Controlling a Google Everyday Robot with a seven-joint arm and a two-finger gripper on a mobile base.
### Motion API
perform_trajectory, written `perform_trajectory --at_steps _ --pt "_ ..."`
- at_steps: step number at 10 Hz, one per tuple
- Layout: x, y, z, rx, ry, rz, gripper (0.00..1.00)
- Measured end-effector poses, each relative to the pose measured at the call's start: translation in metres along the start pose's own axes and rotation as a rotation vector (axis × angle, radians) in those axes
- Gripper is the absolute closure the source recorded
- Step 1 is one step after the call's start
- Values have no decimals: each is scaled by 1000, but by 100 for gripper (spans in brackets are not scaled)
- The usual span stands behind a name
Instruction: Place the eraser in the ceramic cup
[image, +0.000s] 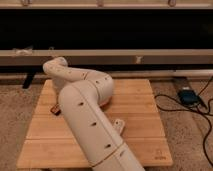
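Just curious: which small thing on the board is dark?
The eraser, near the board's left edge; the piece beside the arm is white. The gripper is out of sight.

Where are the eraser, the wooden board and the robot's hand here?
eraser (55, 110): camera view, its dark middle.
wooden board (145, 112): camera view, bare part beside the arm (85, 117).
hand: camera view, not in sight.

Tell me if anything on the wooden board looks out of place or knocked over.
Nothing stands out. The eraser lies flat on the left side of the wooden board, beside the arm. The arm hides the board's middle, and the gripper is not in view.
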Motion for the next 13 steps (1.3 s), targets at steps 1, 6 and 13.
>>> perform_trajectory --at_steps 1,6,13 --pt "1 0 -2 -2 -2 -1 59" --pt "0 6 -7 -10 -16 -21 100" --pt "5 24 -52 -2 -132 -85 100"
